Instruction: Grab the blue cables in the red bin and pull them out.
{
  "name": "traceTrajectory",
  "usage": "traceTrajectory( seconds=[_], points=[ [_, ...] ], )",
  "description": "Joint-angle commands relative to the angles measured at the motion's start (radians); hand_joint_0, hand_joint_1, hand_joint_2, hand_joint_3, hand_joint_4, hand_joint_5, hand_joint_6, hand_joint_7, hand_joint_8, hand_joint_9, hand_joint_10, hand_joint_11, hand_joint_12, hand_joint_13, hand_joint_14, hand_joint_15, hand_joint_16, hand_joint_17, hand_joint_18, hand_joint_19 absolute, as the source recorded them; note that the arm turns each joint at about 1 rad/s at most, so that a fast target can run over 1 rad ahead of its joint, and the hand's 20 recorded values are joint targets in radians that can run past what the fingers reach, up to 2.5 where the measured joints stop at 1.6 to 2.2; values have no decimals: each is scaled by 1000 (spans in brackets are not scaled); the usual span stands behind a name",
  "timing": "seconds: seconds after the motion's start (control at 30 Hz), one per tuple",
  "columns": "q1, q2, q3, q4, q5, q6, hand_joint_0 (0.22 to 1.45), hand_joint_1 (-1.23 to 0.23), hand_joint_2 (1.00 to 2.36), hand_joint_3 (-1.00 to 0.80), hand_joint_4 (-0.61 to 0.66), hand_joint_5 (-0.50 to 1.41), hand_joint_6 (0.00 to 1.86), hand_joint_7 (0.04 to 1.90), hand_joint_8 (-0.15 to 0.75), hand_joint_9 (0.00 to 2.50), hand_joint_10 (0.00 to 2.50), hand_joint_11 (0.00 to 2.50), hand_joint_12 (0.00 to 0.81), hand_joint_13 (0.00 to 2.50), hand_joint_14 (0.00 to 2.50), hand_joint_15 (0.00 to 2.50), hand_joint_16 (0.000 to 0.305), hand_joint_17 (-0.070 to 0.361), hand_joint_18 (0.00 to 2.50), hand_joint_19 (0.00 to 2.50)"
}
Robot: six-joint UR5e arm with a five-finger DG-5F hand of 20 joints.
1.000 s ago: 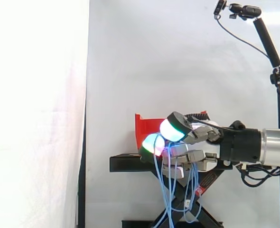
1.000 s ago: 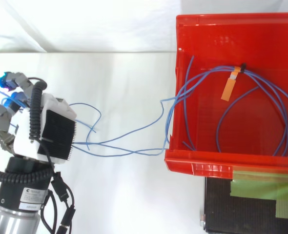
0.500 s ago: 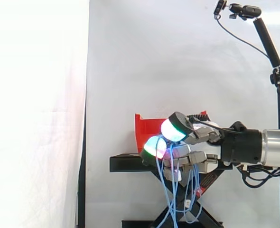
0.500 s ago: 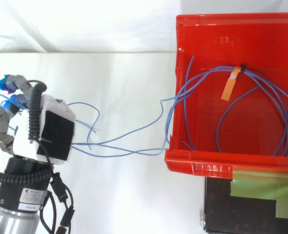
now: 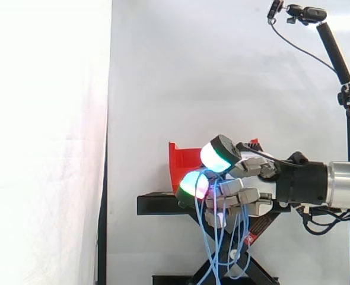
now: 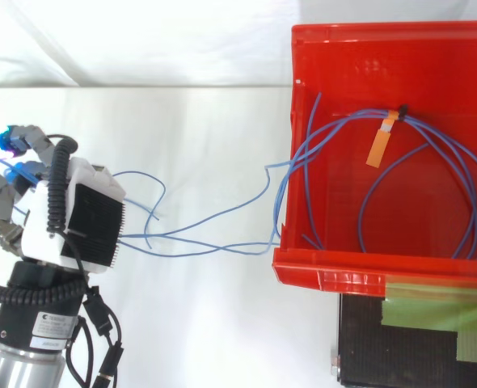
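- Top view: my hand (image 6: 77, 218) sits at 9 o'clock from the red bin (image 6: 327, 279), well apart from it, so the strands span the gap between the two.
- The fingers (image 5: 194, 184) are curled tight round a bunch of the blue cables (image 6: 222, 234), closed on them, with pads glowing green and white. That wrap is what lets a pull carry the strands rather than slide along them.
- Side view: loose ends and loops drop from the hand toward 6 o'clock, in front of the black stand (image 5: 157, 205). Only part of their length is clamped.
- The strands cross over the bin's 9 o'clock wall. They sag there rather than run taut, so I judge there's slack to take up.
- Most of the coil lies on the bin floor, with big loops sweeping round to 3 o'clock, bound at 12 o'clock by a dark tie with an orange tag (image 6: 378, 145).
- My read: partway through, grabbed but not out. That tie holds the loops together, so they should follow as one bundle, though it could snag on the wall's lip.
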State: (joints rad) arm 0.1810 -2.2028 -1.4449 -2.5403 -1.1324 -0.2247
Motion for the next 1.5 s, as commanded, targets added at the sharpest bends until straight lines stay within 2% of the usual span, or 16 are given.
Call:
traceTrajectory(
  seconds=[0.0, 0.3, 0.6, 1.03, 1.47],
  points=[
    [0, 0, 0, 0, 0, 0, 560, -882, 1000, -1000, 335, 1076, 2, 868, 429, 1700, 11, 1888, 357, 1244, 2500, 441, 62, 140, 1187, 938],
    [0, 0, 1, 0, 0, 0, 560, -894, 1000, -1000, 323, 1095, 2, 883, 417, 1723, 13, 1881, 349, 1258, 2500, 459, 62, 141, 1208, 968],
    [0, 0, 1, 0, -1, -2, 606, -914, 1000, -1000, 311, 1104, 0, 903, 405, 1731, 16, 1888, 338, 1238, 2500, 481, 57, 128, 1215, 1123],
    [2, 0, 0, 0, -43, -5, 627, -928, 1000, -1000, 308, 1104, 24, 902, 389, 1737, 14, 1920, 331, 1228, 2500, 507, 54, 122, 1225, 1186],
    [2, 1, 1, 0, -44, -6, 634, -937, 1000, -1000, 284, 1104, 95, 871, 384, 1755, 15, 1922, 323, 1231, 2500, 517, 54, 121, 1248, 1205]
  ],
)
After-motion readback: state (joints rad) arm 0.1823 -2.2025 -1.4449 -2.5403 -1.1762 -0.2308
